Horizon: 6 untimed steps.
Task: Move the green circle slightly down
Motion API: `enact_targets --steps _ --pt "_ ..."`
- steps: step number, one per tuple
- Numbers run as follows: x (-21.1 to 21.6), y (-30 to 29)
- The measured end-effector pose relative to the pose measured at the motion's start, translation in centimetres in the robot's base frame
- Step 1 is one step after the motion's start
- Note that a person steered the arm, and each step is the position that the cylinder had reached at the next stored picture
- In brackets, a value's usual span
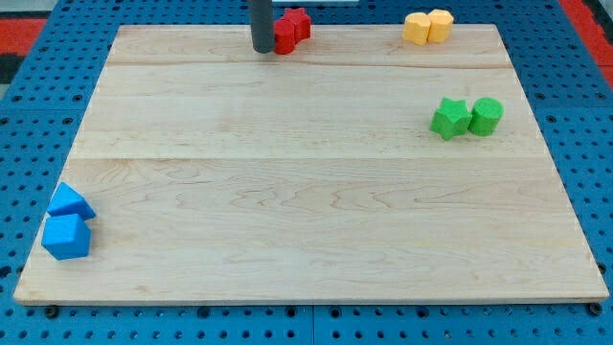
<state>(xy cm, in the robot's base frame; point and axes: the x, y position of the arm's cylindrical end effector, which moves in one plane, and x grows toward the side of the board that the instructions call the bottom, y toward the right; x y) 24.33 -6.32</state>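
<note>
At top, my tip (261,48) touches red blocks (291,29), far from green circle (486,116); no claw shows.

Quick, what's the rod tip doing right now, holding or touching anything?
My tip: no hand, holds nothing; it sits beside the red blocks, far from the green circle.
</note>
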Motion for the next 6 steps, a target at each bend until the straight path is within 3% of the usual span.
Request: enact_targets --steps 2,5,6 --pt "5.0 2.1" --pt "7.2 22.7" --pt "10.4 29.1"
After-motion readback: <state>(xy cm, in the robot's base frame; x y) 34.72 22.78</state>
